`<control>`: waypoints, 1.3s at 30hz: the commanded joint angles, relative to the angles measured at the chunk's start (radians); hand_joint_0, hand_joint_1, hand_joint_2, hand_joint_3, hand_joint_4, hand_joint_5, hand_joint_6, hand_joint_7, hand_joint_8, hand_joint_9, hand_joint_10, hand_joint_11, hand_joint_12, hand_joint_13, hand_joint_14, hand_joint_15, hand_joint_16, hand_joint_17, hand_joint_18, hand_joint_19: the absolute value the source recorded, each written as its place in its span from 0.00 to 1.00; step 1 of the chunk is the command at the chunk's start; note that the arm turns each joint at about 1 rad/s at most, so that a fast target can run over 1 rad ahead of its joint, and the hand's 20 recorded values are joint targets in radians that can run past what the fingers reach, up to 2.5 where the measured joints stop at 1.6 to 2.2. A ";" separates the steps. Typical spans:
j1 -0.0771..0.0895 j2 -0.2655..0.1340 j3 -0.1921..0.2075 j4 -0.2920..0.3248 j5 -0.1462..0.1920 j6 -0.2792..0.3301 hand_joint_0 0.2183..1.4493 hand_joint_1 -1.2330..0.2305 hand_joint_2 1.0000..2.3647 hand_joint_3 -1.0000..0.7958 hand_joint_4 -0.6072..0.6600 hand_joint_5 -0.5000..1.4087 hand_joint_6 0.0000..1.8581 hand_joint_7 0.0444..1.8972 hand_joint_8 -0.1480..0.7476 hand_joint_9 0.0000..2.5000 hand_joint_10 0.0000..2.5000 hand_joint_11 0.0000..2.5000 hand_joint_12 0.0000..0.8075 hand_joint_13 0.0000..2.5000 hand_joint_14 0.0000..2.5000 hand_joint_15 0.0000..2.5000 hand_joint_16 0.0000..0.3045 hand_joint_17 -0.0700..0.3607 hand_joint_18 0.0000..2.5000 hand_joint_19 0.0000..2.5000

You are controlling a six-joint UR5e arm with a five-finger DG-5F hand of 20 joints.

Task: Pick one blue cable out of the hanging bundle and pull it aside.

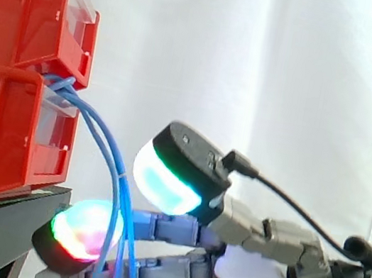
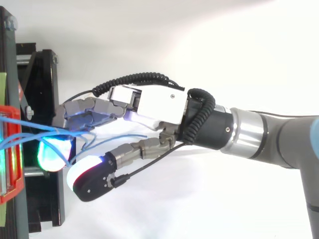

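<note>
Hidden: the lower ends of the thin blue cables (image 1: 119, 188) are cut off.
Cables: they hang from between the stacked red plastic bins (image 1: 21, 9) and run across the fingers.
Hand (image 2: 149, 105): it reaches level toward the bins, fingers (image 2: 87, 110) straight, thumb spread apart.

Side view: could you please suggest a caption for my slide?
Open hand reaches among blue cables hanging from stacked red bins.

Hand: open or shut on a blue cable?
Open. The hand has straight fingers, thumb apart; blue cables hang across them, none pinched.
</note>
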 commanded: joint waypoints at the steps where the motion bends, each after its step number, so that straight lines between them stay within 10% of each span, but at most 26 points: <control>1: -0.004 0.026 0.000 -0.048 -0.021 0.016 0.26 0.43 0.00 0.29 0.68 0.22 0.27 0.60 0.47 0.28 0.00 0.07 0.40 0.24 0.00 0.09 0.13 0.37 0.17 0.08; 39: -0.064 0.038 0.013 -0.073 -0.075 0.006 0.25 0.44 0.00 0.29 0.68 0.21 0.27 0.58 0.47 0.28 0.00 0.08 0.41 0.25 0.00 0.11 0.14 0.38 0.17 0.09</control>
